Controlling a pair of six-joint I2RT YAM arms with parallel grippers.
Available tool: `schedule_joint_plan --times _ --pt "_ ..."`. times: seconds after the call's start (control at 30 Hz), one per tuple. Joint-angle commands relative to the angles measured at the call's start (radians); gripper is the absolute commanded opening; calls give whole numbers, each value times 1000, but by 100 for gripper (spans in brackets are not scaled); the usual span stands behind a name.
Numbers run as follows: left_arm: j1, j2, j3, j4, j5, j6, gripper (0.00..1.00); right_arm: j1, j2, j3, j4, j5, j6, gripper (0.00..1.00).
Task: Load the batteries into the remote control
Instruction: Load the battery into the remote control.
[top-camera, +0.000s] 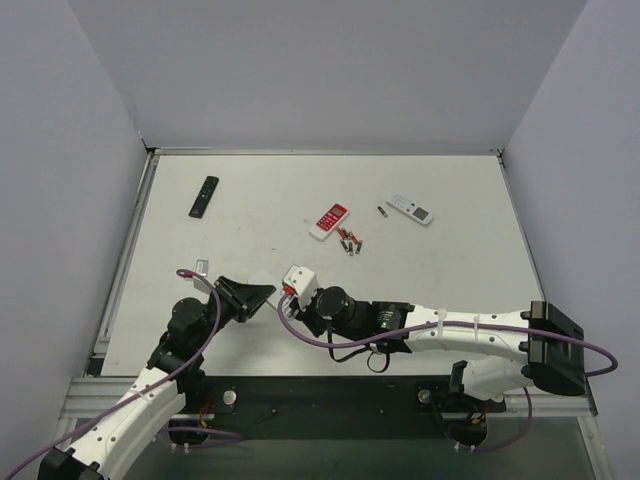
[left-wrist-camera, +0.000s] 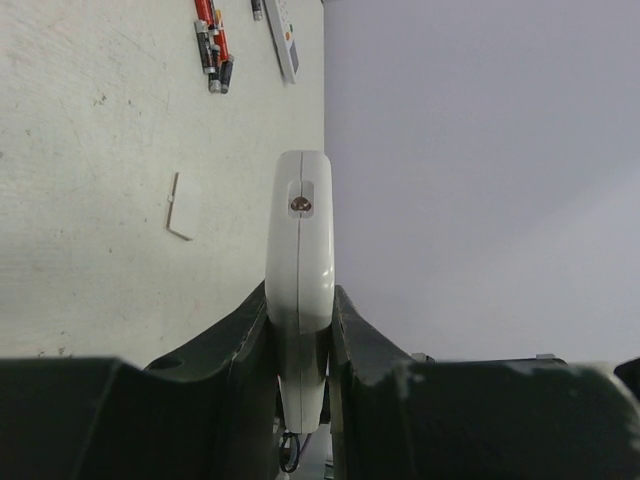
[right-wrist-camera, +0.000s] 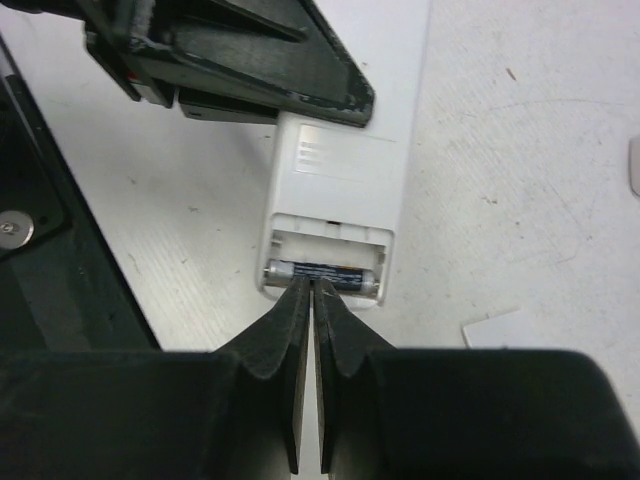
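Note:
My left gripper (left-wrist-camera: 300, 330) is shut on the white remote control (left-wrist-camera: 300, 240) and holds it on edge well above the table. From the right wrist, the remote control (right-wrist-camera: 340, 170) shows its back with the battery bay uncovered. One dark battery (right-wrist-camera: 325, 273) lies across the bay. My right gripper (right-wrist-camera: 312, 285) is shut, its tips resting on the middle of that battery without holding it. Both grippers meet at the near left of the table, left gripper (top-camera: 258, 293) beside right gripper (top-camera: 290, 303). Several loose batteries (top-camera: 348, 240) lie mid-table, and a single one (top-camera: 381, 211) lies farther right.
A red-and-white remote (top-camera: 329, 221) lies next to the loose batteries. Another white remote (top-camera: 410, 209) sits far right and a slim black remote (top-camera: 204, 196) far left. A small white flat piece (top-camera: 200, 266) lies beside the right fingers.

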Motion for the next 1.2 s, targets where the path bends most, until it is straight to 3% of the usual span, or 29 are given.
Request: schedule_joint_plan --times 0.0,0.27,0.43,0.6,0.73,1.03,1.17 --pt "-1 -33 45 147 41 -74 0 -9 30 -47 -82 78 -1 2" --pt "-1 -21 65 113 61 24 0 -15 -1 -17 -91 21 22 5" --pt "0 -2 60 90 61 202 0 -38 -100 -3 -131 4 47 22" --pt "0 16 21 156 87 343 0 -145 -182 2 -186 -46 140 40" --pt "0 8 -10 220 101 379 0 -211 -209 11 -210 -123 233 59" --pt "-1 5 -13 306 113 359 0 -204 -110 14 -131 -232 322 73" --pt "-1 -4 -15 329 116 337 0 -204 -88 19 -102 -237 346 74"
